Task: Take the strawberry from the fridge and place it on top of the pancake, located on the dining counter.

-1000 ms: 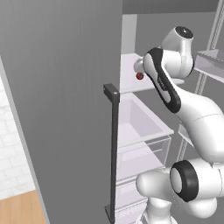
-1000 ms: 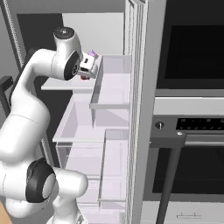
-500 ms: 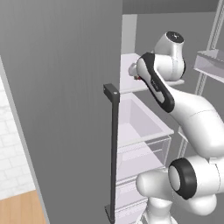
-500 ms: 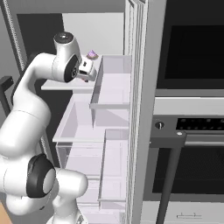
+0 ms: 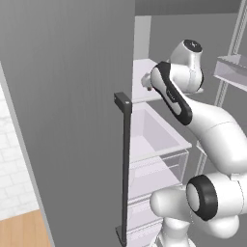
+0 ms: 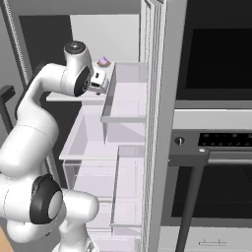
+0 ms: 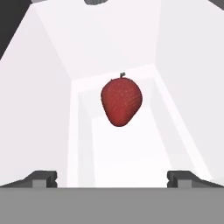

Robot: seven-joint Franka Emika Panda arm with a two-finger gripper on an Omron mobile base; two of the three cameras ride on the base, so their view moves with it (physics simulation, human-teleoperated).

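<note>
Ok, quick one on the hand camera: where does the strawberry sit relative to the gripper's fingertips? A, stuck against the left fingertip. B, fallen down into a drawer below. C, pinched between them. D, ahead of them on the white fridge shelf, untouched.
D: in the hand view the strawberry lies on the white fridge shelf, centred ahead of the open gripper, with clear shelf between it and both fingertips.

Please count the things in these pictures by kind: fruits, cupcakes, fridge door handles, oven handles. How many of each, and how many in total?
Fruits: 1, the strawberry
Cupcakes: 1, the small pink-topped cupcake on the fridge shelf
Fridge door handles: 2, the dark bar handles
Oven handles: 1, the oven handle
Total: 5
</note>
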